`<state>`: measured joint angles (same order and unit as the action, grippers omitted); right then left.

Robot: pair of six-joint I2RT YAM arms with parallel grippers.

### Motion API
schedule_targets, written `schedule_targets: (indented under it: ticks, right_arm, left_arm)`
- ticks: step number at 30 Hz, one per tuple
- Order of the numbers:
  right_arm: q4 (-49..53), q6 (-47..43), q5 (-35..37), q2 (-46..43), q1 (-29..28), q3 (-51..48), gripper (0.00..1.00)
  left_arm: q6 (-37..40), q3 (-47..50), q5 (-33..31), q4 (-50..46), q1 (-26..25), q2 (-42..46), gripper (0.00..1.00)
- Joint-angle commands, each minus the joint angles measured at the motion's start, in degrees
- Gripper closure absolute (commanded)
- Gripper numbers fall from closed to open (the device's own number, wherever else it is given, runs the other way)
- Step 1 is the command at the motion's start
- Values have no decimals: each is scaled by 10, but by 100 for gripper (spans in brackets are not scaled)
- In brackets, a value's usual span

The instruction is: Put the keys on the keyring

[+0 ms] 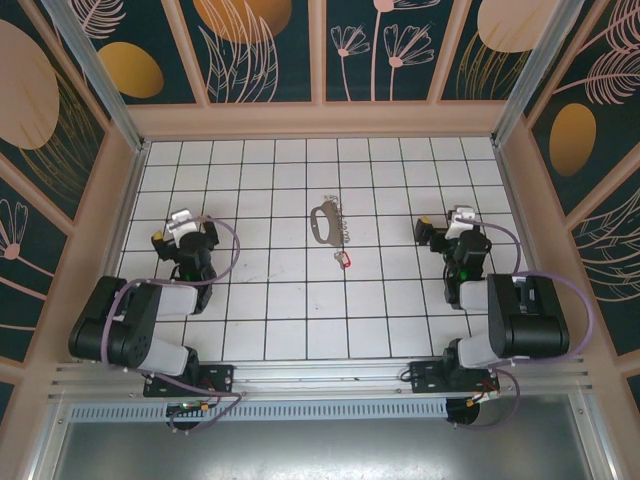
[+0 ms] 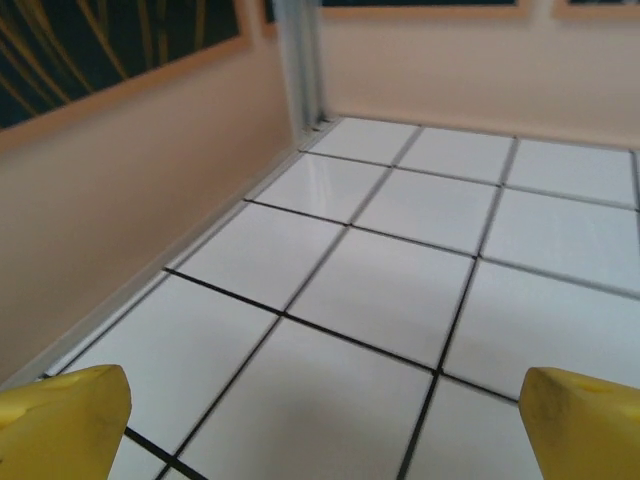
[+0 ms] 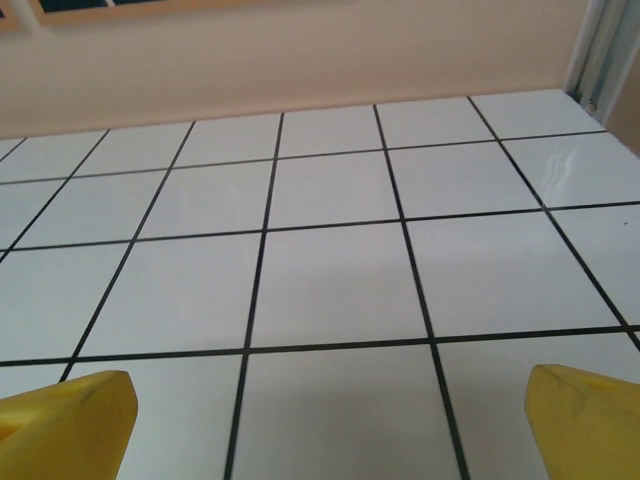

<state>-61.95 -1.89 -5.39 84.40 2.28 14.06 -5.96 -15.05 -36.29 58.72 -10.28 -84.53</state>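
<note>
Slippage is the risk: keys (image 1: pixel 346 236) and keyring (image 1: pixel 325 222) lie flat, side by side, mid-desk. The left end effector (image 1: pixel 183 228) and right end effector (image 1: pixel 460 222), both wide and empty, could skid them away.

One pale grey keyring (image 1: pixel 323 222); one red-headed piece (image 1: pixel 344 259); a few silvery keys (image 1: pixel 345 233), exact number unclear; two arms (image 1: pixel 135 315)

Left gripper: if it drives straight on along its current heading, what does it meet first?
Probably the bare floor: the left gripper seems tilted down at the tiles, with nothing in between. If it clears them, the far wall by the corner post. Depth is unclear. The keyring lies off to its right.
</note>
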Motion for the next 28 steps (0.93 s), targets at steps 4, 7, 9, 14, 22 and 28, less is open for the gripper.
schedule_targets:
  ticks: [4,7,9,14,22,28]
  right_arm:
    - [-142,32,-30,50,20,-19,1]
    - [-129,29,9,50,8,-13,1]
    - [-129,29,16,50,5,-12,1]
    - [-130,28,21,50,2,-13,1]
    - [-130,27,24,49,1,-13,1]
    - [-130,24,30,50,-3,-13,1]
  left_arm:
    - [-4,19,207,151,87,-25,1]
    - [-4,21,211,150,91,-24,1]
    - [-4,22,211,151,91,-25,1]
    - [-3,22,211,153,91,-25,1]
    - [-2,21,210,154,91,-26,1]
    - [-2,22,210,154,91,-26,1]
